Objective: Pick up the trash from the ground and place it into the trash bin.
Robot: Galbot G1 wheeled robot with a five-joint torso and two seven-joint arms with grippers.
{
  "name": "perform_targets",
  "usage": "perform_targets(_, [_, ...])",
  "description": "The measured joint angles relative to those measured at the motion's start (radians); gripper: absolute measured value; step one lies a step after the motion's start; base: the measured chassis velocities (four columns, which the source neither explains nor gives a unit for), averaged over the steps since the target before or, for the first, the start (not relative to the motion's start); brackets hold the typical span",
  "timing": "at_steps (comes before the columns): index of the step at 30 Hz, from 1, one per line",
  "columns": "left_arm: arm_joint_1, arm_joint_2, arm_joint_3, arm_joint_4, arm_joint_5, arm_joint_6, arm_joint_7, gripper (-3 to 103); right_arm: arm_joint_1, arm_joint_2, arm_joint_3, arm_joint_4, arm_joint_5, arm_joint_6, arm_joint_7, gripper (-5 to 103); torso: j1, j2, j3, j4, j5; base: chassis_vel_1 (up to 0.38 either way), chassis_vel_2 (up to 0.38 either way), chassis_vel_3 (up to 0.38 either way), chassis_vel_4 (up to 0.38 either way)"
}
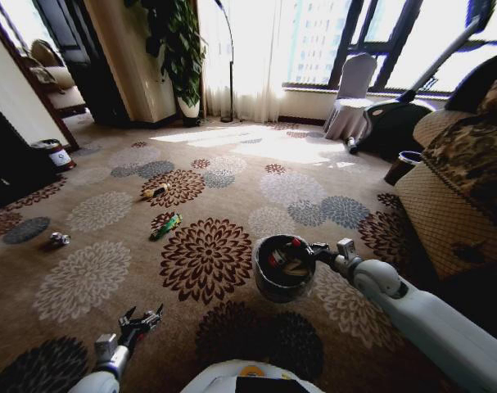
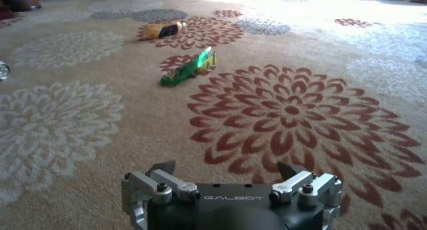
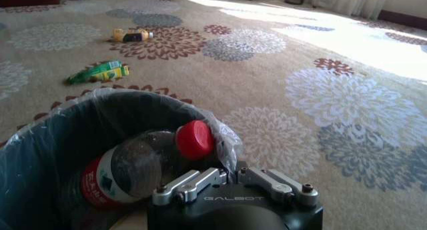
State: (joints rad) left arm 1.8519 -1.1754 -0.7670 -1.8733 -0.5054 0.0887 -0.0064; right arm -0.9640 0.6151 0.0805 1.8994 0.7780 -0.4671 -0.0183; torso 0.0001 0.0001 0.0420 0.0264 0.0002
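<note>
My right gripper (image 1: 315, 252) (image 3: 230, 174) is shut on the rim of the trash bin (image 1: 268, 282) (image 3: 133, 97) and holds it above the carpet, right of centre. The dark bin has a translucent bag liner, and a plastic bottle with a red cap (image 3: 143, 165) lies inside. More trash lies on the floor ahead to the left: a green packet (image 1: 165, 227) (image 2: 190, 67) (image 3: 99, 72), a yellow piece (image 1: 155, 191) (image 2: 162, 29) (image 3: 130, 36) beyond it, and a small can (image 1: 60, 239) farther left. My left gripper (image 1: 142, 319) (image 2: 227, 170) hangs open and low over the carpet, well short of the green packet.
A patterned sofa (image 1: 457, 188) stands along the right, with a dark pot (image 1: 402, 166) at its far end. A small dark-red bin with a white label (image 1: 56, 154) stands by the dark cabinet (image 1: 6, 164) at the left. A covered chair (image 1: 350, 98) and a potted plant (image 1: 178, 49) stand by the windows.
</note>
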Motion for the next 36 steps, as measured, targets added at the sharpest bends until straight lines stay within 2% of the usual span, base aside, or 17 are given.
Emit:
perform_targets(17, [-0.028, -0.021, 0.056, 0.017, 0.021, 0.025, -0.01, 100, -0.016, -0.001, 0.001, 0.012, -0.012, 0.0, 0.0, 3, 0.0, 0.0, 0.0, 0.0003, -0.0007, 0.15, 0.106, -0.149, -0.115])
perform_targets(21, [-0.069, -0.022, 0.088, 0.084, 0.047, 0.046, -0.01, 100, -0.011, 0.009, -0.011, 0.013, -0.01, 0.003, 0.0, 3, 0.0, 0.0, 0.0, 0.0003, 0.0003, 0.222, 0.053, -0.198, -0.035])
perform_targets(23, [-0.105, -0.033, 0.128, 0.124, 0.06, 0.074, -0.024, 100, -0.007, 0.014, -0.022, 0.014, -0.011, 0.006, 0.0, 3, 0.0, 0.0, 0.0, 0.0, -0.0014, 0.11, -0.024, -0.119, 0.017])
perform_targets(25, [-0.118, -0.039, 0.148, 0.131, 0.061, 0.091, -0.037, 100, -0.006, 0.015, -0.025, 0.017, -0.011, 0.006, 0.0, 3, 0.0, 0.0, 0.0, 0.0, -0.0012, 0.051, -0.036, -0.09, 0.012])
perform_targets(28, [-0.137, -0.042, 0.184, 0.136, 0.069, 0.119, -0.047, 100, -0.008, 0.013, -0.026, 0.027, -0.01, 0.006, 0.0, 3, 0.0, 0.0, 0.0, 0.0, 0.0007, 0.017, 0.0, -0.005, 0.004])
perform_targets(36, [-0.208, -0.026, 0.214, 0.225, 0.089, 0.129, -0.051, 100, -0.019, -0.011, -0.014, 0.031, -0.004, 0.011, 0.0, 3, 0.0, 0.0, 0.0, 0.0, -0.0002, -0.009, -0.001, 0.019, -0.002])
